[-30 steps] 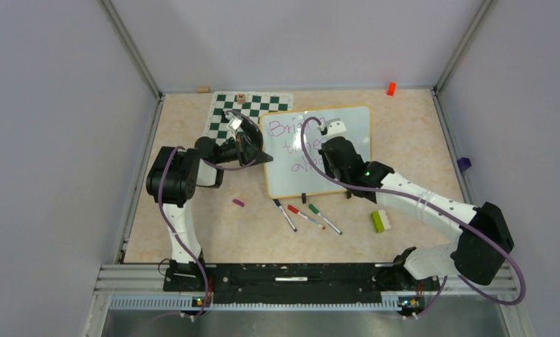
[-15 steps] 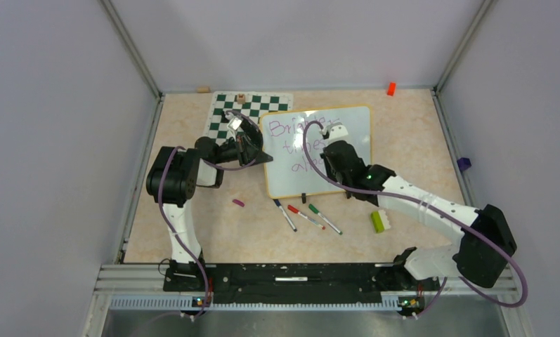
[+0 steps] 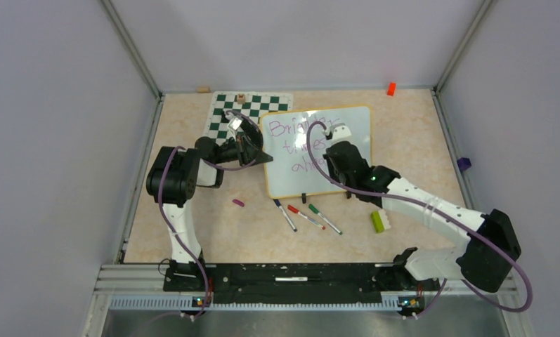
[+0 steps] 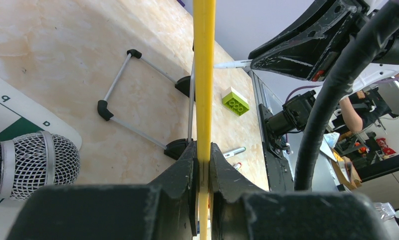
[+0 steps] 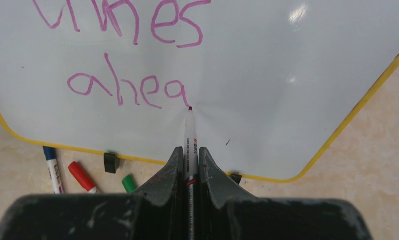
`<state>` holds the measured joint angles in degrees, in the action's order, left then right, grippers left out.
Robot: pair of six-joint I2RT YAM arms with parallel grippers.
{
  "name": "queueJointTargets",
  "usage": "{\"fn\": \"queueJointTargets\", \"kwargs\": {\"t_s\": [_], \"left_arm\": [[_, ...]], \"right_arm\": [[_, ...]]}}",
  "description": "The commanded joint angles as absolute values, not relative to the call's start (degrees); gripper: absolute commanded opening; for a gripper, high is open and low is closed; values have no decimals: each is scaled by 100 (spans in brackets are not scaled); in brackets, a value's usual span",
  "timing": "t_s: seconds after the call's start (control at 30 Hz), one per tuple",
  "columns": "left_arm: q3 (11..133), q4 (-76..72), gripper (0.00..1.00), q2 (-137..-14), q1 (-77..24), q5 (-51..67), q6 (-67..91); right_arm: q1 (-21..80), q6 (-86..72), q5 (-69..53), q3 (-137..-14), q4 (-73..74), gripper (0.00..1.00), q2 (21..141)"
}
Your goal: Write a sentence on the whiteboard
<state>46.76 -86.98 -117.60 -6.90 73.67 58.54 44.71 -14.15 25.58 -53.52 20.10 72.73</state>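
Now, the right gripper (image 5: 189, 154) has its fingers pressed together on a marker (image 5: 189, 130), with no gap either side of the barrel. The marker's purple tip touches the whiteboard (image 5: 267, 90) just past the last letter written. Print on the barrel is too small to read.

The sentence (image 5: 118, 87) is in thin purple handwriting. In the right wrist view the lower line reads "ahea" and the line above ends "imes". In the top view the first line starts "Brigh"; the rest of it is partly covered by the right gripper's cable.

The left gripper (image 4: 203, 155) has its fingers nearly closed, clamped on the whiteboard's yellow left rim, which is seen edge-on. A wire stand (image 4: 132, 95) with black feet shows behind the board, which leans on it, tilted.

The whiteboard sits mid-table, its far left corner overlapping a chess mat (image 3: 263, 104).

Along the near edge:
- Two black clips are on the rim.
- A blue marker (image 5: 51, 167), a red marker (image 5: 82, 176) and a green marker (image 5: 129, 183) lie just below the board, all capped.
- A green brick (image 3: 379, 221) lies near the right forearm.
- A small purple cap (image 3: 238, 202) lies apart, to the left of the markers.

A small orange piece (image 3: 391, 88) lies at the far edge of the table.
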Motion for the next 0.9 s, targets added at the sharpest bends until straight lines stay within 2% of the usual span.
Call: {"fn": "queueJointTargets", "kwargs": {"t_s": [0.0, 0.87], "left_arm": [[4715, -9281, 0, -11591, -743, 7415, 5889], [4720, -9277, 0, -11602, -738, 7427, 5904]], "right_arm": [[4306, -1407, 2501, -5568, 1969, 0, 6907], [4043, -1485, 2445, -5077, 1354, 0, 6820]]}}
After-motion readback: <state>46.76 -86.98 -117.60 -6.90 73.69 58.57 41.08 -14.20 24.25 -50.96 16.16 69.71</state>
